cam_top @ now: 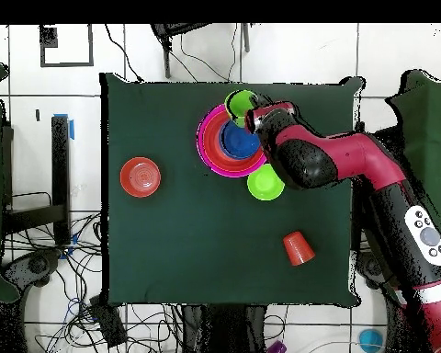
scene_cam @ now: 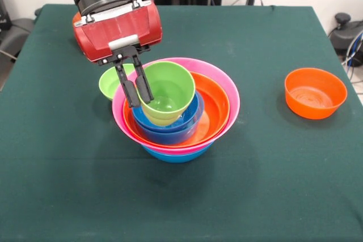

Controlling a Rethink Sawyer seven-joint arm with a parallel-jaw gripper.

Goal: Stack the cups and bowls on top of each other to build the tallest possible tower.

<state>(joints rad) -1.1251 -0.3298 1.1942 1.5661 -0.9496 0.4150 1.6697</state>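
No readable labels; end effector clamped on lime cup rim atop tower of 5 bowls; 2 bowls, 1 orange cup loose.

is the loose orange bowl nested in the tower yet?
No. The orange bowl sits alone on the green table, apart from the tower.
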